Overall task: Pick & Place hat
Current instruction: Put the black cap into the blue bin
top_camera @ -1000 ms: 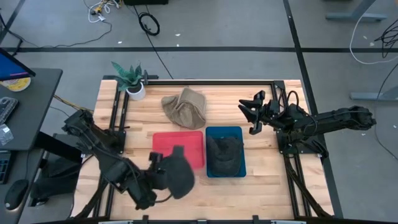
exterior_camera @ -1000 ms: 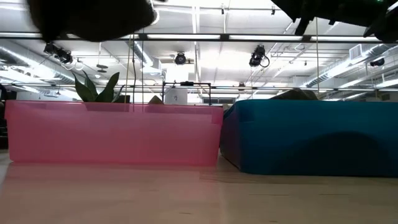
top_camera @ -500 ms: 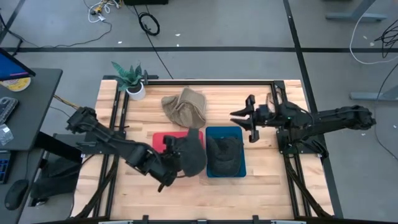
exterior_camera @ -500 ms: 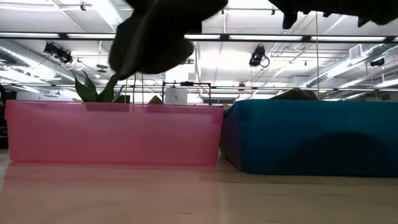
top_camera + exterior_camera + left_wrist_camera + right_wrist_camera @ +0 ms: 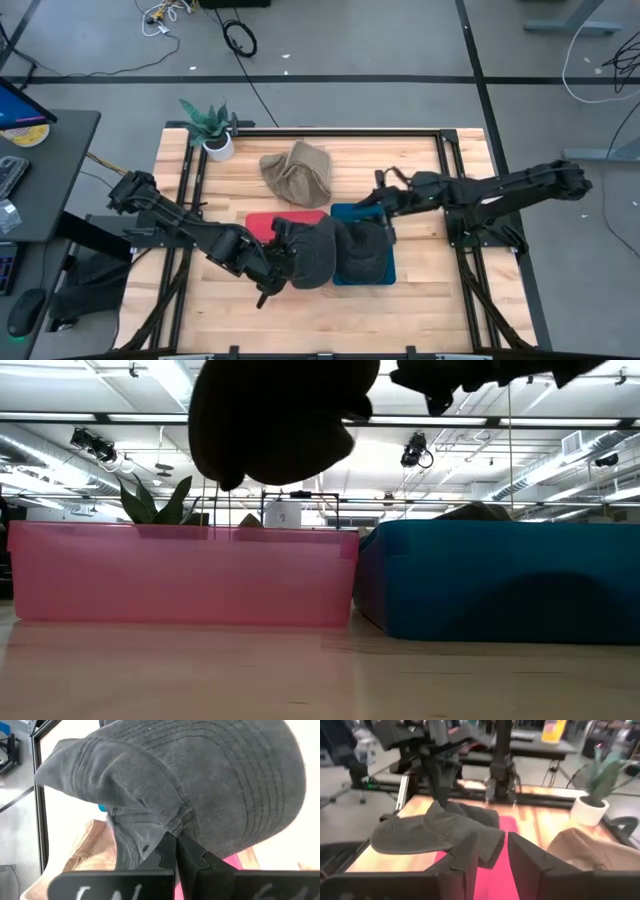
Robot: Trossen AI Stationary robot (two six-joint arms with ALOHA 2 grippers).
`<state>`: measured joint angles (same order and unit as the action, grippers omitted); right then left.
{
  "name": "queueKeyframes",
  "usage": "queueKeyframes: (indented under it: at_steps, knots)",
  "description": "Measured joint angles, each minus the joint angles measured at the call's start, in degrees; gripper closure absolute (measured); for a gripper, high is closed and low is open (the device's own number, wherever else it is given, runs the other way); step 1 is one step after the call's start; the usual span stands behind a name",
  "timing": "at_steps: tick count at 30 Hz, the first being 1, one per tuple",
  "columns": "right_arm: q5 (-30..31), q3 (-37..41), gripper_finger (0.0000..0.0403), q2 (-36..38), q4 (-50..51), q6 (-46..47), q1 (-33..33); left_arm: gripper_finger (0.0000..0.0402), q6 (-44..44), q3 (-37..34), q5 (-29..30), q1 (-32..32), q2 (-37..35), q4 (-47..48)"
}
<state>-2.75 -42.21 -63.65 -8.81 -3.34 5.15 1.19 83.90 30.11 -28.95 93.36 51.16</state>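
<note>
Wooden table point(image 5: 420, 300): left claw point(image 5: 173, 851) pinches grey hat point(image 5: 200, 785); no writing legible

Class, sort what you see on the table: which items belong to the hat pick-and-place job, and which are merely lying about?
Job:
dark grey hat, held by left gripper
second dark hat in blue bin
red bin
tan hat
right gripper

Lying about:
potted plant

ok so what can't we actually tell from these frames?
- Red bin floor: high view, mostly covered by the held dark grey hat and left gripper; low view shows only its wall.
- Blue bin contents: low view, opaque wall hides them.
- Right gripper: low view, cut off by the top edge.
- Tan hat: low view, hidden behind the bins.
</note>
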Motion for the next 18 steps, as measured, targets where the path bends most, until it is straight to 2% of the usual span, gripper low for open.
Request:
queueKeyframes:
  at_steps: [4,12,18]
  knots:
    - [-2.26,-4.2,0.0292,-4.14,3.21,-1.22,2.23,0.04,0.51,0.0,0.07,0.2,0.0,0.02]
    - [-2.16,-11.1,0.0292,-10.24,5.92,-2.7,5.26,0.04,0.77,0.0,-1.43,0.31,0.0,0.04]
    - [4.14,-17.42,0.029,-17.24,10.73,-6.01,8.48,0.04,3.7,0.0,-3.21,1.19,2.15,-1.02]
